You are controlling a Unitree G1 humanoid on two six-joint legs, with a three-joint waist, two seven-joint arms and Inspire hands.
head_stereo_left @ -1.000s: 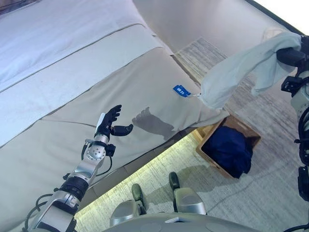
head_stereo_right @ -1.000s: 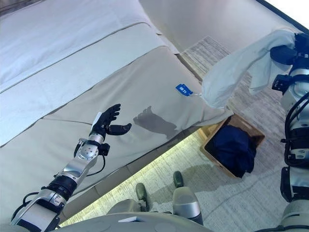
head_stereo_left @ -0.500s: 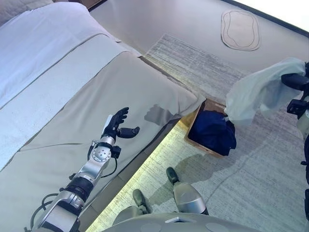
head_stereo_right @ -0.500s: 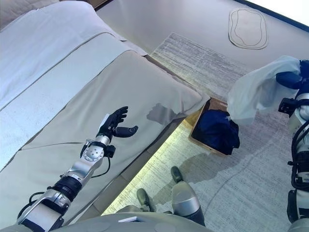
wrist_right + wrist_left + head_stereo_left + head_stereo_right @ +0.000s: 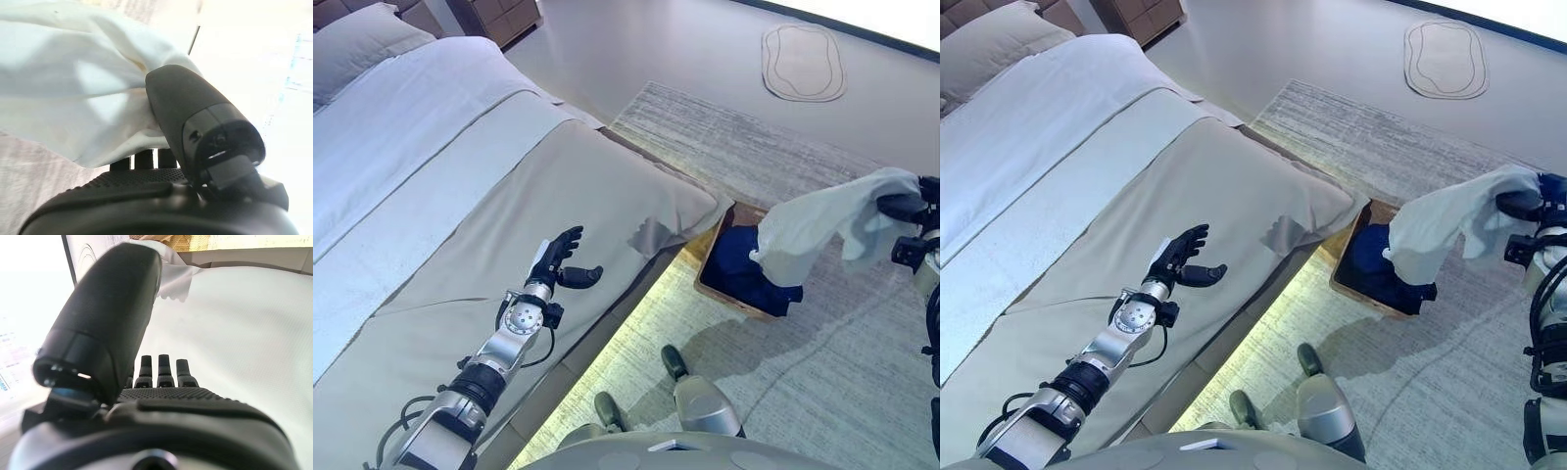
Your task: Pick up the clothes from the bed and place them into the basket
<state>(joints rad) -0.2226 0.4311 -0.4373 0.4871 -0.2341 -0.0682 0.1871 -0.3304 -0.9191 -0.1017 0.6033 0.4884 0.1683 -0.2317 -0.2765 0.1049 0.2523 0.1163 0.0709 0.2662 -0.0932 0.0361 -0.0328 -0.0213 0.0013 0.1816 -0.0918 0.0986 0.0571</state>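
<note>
My right hand point(image 5: 903, 208) is shut on a pale white garment point(image 5: 813, 227) and holds it in the air at the right. The cloth hangs down over the far right edge of the brown basket point(image 5: 722, 295) on the rug. In the right wrist view the thumb point(image 5: 195, 117) presses into the white cloth point(image 5: 73, 78). A dark blue garment point(image 5: 739, 264) lies in the basket. My left hand point(image 5: 558, 264) is open and empty, hovering just above the beige bedcover point(image 5: 509, 225). It also shows in the left wrist view point(image 5: 161, 377).
The bed has white sheets point(image 5: 401, 127) and a pillow point(image 5: 362, 44) at the far left. A lit strip runs along the bed base point(image 5: 607, 352). The basket stands on a grey striped rug point(image 5: 822, 343). A small oval mat point(image 5: 803, 61) lies on the floor beyond.
The camera has shifted, so the whole picture moved. My right hand has lowered the white garment, and its hanging end now sits over the basket. The left hand keeps its pose.
</note>
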